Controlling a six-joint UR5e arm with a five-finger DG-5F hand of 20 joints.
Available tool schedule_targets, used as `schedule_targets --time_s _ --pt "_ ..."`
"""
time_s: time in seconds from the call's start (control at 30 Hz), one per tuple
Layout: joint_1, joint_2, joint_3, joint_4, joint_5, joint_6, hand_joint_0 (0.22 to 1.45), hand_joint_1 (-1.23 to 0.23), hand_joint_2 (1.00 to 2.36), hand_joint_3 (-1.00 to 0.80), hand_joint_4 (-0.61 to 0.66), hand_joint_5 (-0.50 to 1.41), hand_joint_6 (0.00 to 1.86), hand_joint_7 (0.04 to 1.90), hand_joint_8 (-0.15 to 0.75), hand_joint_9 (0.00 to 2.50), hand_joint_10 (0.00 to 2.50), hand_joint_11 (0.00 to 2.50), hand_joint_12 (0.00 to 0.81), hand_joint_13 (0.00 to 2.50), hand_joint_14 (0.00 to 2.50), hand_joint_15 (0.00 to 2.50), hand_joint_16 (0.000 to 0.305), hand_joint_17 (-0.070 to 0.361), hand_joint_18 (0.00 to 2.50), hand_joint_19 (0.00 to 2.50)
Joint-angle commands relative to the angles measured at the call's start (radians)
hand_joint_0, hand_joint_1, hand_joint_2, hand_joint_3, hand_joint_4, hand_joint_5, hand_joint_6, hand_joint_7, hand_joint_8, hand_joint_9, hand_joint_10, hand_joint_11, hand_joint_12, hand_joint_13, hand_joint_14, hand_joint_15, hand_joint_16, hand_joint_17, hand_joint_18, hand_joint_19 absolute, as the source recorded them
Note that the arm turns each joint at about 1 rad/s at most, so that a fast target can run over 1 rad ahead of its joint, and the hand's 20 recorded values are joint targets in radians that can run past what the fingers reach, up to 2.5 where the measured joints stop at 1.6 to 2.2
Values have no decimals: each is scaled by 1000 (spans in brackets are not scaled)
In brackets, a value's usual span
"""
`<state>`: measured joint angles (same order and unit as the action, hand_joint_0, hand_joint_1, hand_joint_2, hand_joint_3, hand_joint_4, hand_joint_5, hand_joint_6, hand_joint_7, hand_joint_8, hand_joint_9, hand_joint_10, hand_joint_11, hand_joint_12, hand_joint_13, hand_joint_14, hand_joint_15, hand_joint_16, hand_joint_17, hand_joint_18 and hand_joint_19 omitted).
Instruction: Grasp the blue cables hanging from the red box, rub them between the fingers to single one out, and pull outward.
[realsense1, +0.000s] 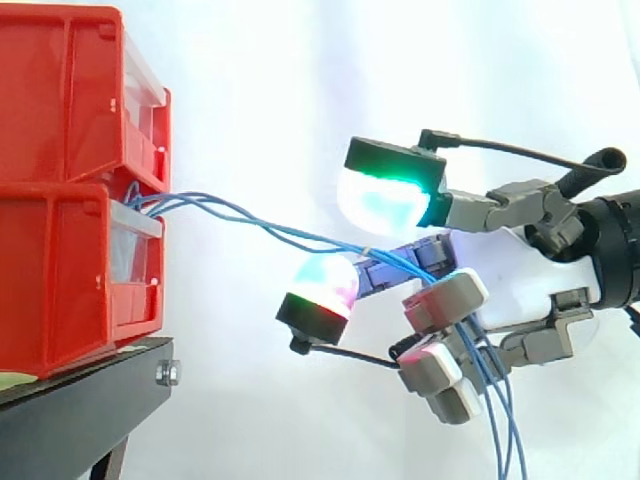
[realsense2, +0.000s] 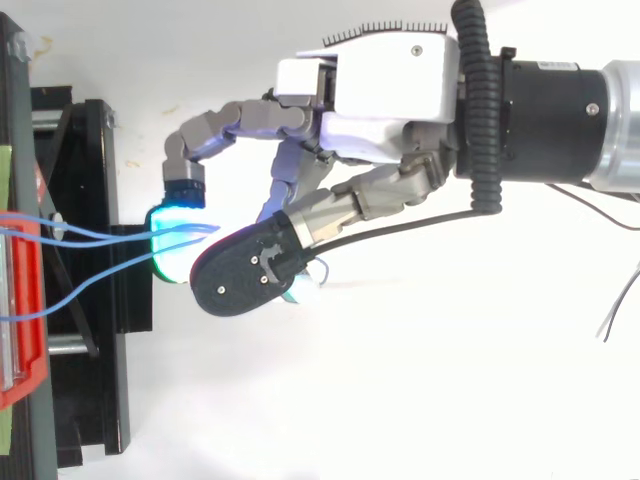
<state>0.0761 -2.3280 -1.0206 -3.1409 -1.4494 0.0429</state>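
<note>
White curtain backs stacked red plastic bins (realsense1: 60, 200) whose thin blue cables (realsense1: 300, 233) the robot hand (realsense2: 380, 95) grips between curled fingers.

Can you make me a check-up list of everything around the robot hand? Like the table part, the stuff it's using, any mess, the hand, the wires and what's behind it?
Surface: black stand, carrying the bins.
Job's things: two red bins stacked one on the other; blue cables come out between them.
Clutter: nothing seen.
Hand: the hand comes in from the right in the side view, fingers curled round the blue cables; its pads glow green, cyan and red.
Cables: several blue strands slope down from the bins to the hand, then hang loose below it.
Surroundings: white curtain behind everything.
</note>
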Motion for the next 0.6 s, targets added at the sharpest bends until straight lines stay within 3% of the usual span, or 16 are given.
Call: schedule_targets --time_s 0.0,0.33,0.57 --pt "-6 7 2 -22 0 0 578 -661 1001 -481 41 -96 591 1131 275 1351 26 1017 368 1117 29 801 51 116 884 887" --pt "-16 22 5 -126 -5 3 593 -667 1003 -447 36 -95 619 1101 276 1360 27 1024 362 1124 29 798 51 114 892 890" --pt "-15 48 7 -157 0 2 615 -699 1009 -366 7 -112 709 993 274 1378 27 1052 358 1139 29 808 51 114 902 890"
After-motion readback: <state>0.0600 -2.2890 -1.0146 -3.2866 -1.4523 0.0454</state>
